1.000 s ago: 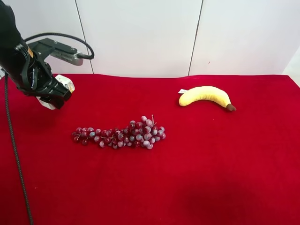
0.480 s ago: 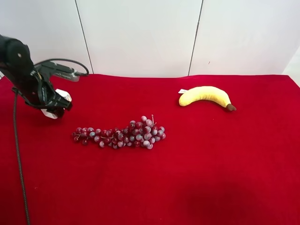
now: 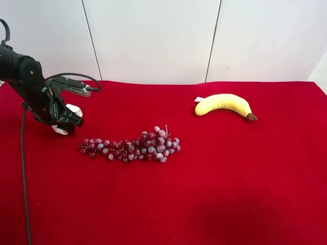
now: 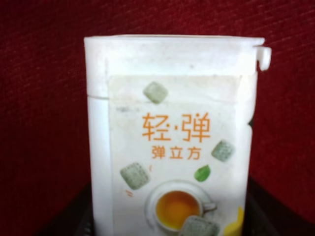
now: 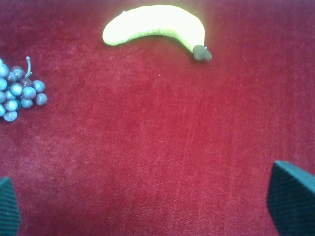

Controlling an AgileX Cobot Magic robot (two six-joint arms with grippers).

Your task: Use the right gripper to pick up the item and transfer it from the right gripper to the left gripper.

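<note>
Inside left claw (image 3: 65, 122): carton (image 4: 172, 137) clamped, bottom cropped; right claw (image 5: 147, 206) wide.

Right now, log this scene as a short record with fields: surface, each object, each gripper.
surface: red velvet cloth covering the table
held object: small white carton with orange print and green cubes pictured, gripped low over the cloth
left gripper: black claw, shut on the carton, at the exterior high view's left
right gripper: open, empty, dark fingertips above bare cloth
yellow banana: lying on the cloth, far right
red grape bunch: lying mid-cloth, beside the left gripper
</note>
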